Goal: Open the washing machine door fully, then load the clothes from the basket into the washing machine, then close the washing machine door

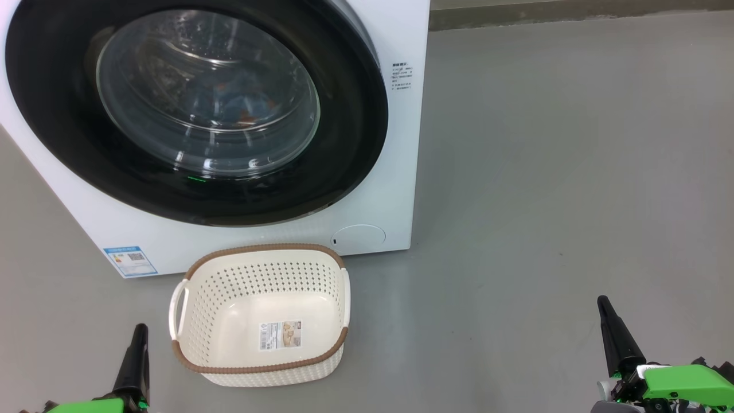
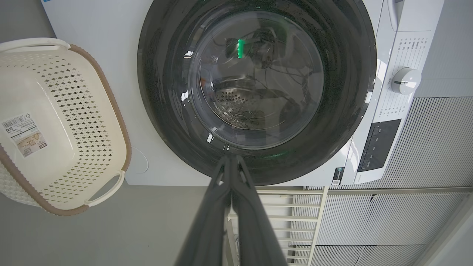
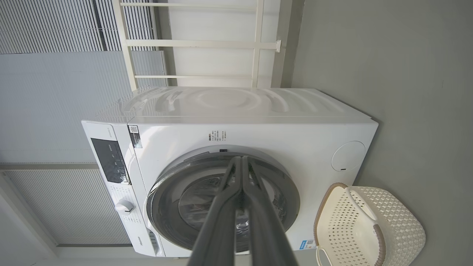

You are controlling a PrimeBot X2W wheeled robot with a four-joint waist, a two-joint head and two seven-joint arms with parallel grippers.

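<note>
The white washing machine (image 1: 395,172) stands ahead with its round black-ringed door (image 1: 57,115) shut against the front. Through the glass I see blue clothes (image 1: 241,106) with orange patches lying in the drum. The cream basket (image 1: 258,250) sits on the floor just before the machine, its inside showing only a paper label. My left gripper (image 1: 139,330) is shut, low and to the left of the basket. My right gripper (image 1: 603,304) is shut, far to the basket's right. In the wrist views each shut gripper (image 2: 231,159) (image 3: 242,159) points at the door (image 2: 162,92) (image 3: 166,199).
Grey floor (image 1: 545,172) stretches to the machine's right. A round flap (image 1: 358,238) sits low on the machine's front, a dial (image 2: 405,80) and dark panel (image 2: 377,144) at its top. A white rack (image 3: 207,44) and ribbed wall stand behind it.
</note>
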